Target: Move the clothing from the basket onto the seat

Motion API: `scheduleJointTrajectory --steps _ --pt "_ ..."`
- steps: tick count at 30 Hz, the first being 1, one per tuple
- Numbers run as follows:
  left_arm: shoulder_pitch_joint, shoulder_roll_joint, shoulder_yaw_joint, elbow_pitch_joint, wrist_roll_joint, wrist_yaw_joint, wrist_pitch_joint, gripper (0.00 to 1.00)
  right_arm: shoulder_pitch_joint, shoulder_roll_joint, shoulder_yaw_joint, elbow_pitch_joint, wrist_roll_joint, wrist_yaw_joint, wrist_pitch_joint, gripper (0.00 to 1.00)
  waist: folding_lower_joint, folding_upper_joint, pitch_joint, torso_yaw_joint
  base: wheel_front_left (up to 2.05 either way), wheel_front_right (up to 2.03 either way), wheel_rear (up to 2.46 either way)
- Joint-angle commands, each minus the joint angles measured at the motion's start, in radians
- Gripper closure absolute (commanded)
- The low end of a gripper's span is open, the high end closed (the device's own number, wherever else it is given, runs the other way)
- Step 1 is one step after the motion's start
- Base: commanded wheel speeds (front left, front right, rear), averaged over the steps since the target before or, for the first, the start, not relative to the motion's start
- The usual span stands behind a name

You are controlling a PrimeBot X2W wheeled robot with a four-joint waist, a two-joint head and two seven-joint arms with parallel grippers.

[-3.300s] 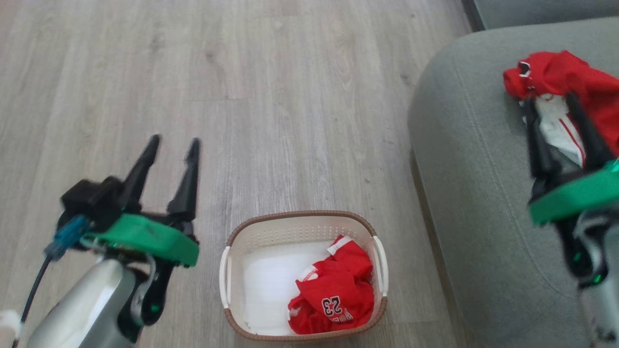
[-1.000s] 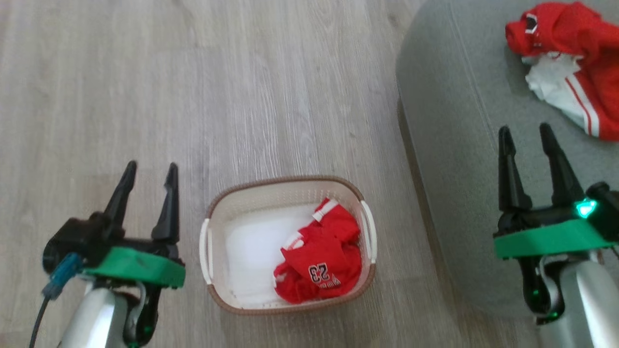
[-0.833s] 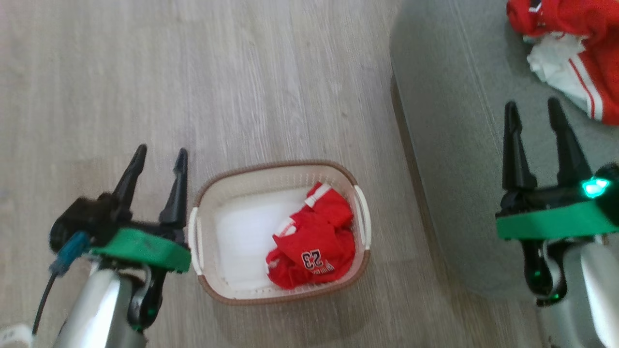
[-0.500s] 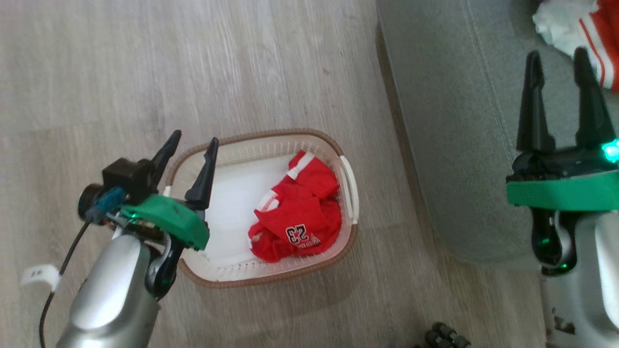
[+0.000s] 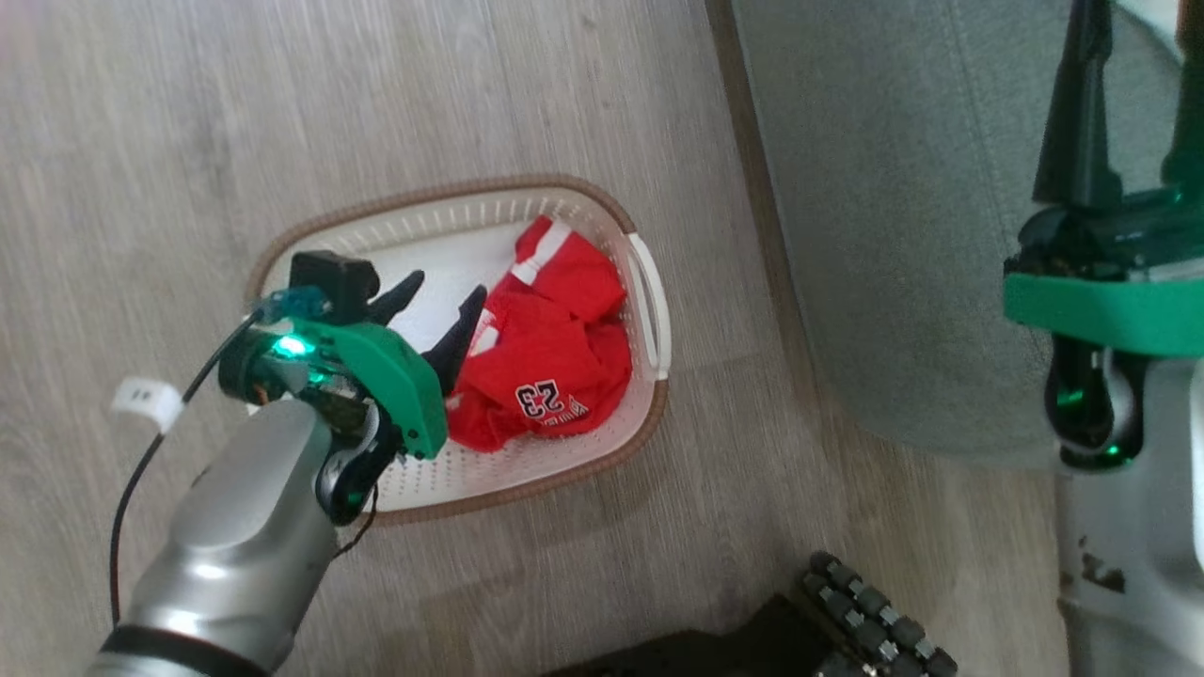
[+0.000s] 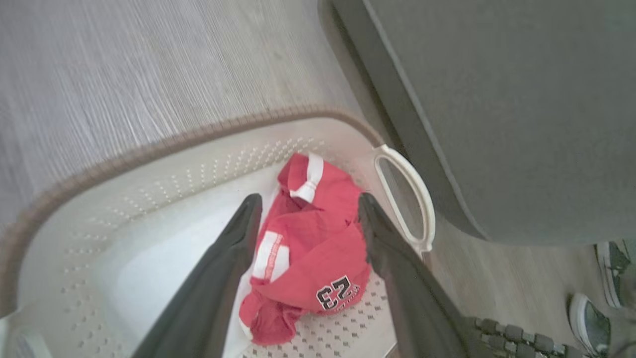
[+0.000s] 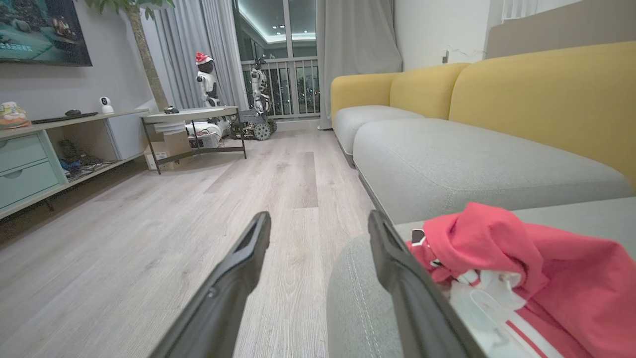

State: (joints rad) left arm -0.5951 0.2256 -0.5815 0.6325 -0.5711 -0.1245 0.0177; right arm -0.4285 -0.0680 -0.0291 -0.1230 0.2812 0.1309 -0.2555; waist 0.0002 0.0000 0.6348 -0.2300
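Over the last second the left gripper (image 5: pixel 447 287) has swung in from the wood floor (image 5: pixel 188 113) beside the basket's far handle to a spot above the inside of the laundry basket (image 5: pixel 564 470). The head camera has tipped too, so much of the shift in that view is its own.

The gripper's 2 dark fingers are spread wide and hold nothing. In the left wrist view they frame the crumpled red "23" jersey (image 6: pixel 318 248) without touching it. The jersey lies bunched in the end of the basket nearest the sofa seat (image 5: pixel 875 235), close against the wall by that handle. The rest of the basket floor is bare.

The right gripper (image 7: pixel 318 216) is also spread and holds nothing. It hangs over the seat's front edge, just beside 1 red-and-white garment (image 7: pixel 521 258) already lying there.

The step in hand looks like the descent onto the jersey. To do it well:
- Drop straight down so the fingers straddle the thickest fold, near the white-trimmed hem.
- Keep the outer finger off the perforated wall and the handle.
- Close fully on several layers of cloth, not on 1 loose edge.
- Lift straight up until the trailing cloth clears the brown rim, since the light basket could snag and tip.
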Motion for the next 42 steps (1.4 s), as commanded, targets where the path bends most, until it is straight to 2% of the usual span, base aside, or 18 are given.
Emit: scheduleJointTrajectory --steps 1,8,24,32,40,41,42 --pt "-0.032 0.035 -0.014 0.0 -0.033 -0.006 0.026 0.0 -0.022 0.005 0.018 -0.042 -0.002 0.0 -0.006 0.0 -0.0002 0.0 0.045 -0.017 0.0 0.0 0.0" --pt "-0.12 0.073 -0.146 0.087 -0.137 -0.006 0.106 0.0 -0.102 0.011 0.035 -0.069 0.001 0.0 -0.006 0.0 -0.0002 0.0 0.137 -0.054 0.0 0.0 0.0" --pt "-0.288 0.135 -0.376 0.179 -0.268 -0.006 0.181 0.0 -0.225 0.017 0.065 -0.123 0.037 0.0 -0.006 0.0 -0.0002 0.0 0.307 -0.145 0.0 0.0 0.0" --pt "-0.329 0.133 -0.526 0.179 -0.347 -0.006 0.263 0.0 -0.223 0.018 0.071 -0.125 0.025 0.0 -0.006 0.0 -0.0002 0.0 0.332 -0.13 0.0 0.0 0.0" --pt "-0.376 0.164 -0.64 0.139 -0.431 -0.006 0.229 0.0 -0.227 0.018 0.105 -0.143 -0.021 0.0 -0.005 0.0 -0.0002 0.0 0.35 -0.086 0.0 0.0 0.0" --pt "-0.38 0.167 -0.648 0.135 -0.441 -0.006 0.223 0.17 -0.228 0.018 0.107 -0.145 -0.024 0.0 -0.003 0.0 -0.0002 0.0 0.352 -0.082 0.0 0.0 0.0" --pt "-0.384 0.169 -0.656 0.13 -0.451 -0.006 0.218 0.53 -0.228 0.018 0.108 -0.147 -0.027 0.0 -0.002 0.0 -0.0002 0.0 0.353 -0.08 0.0 0.0 0.0"
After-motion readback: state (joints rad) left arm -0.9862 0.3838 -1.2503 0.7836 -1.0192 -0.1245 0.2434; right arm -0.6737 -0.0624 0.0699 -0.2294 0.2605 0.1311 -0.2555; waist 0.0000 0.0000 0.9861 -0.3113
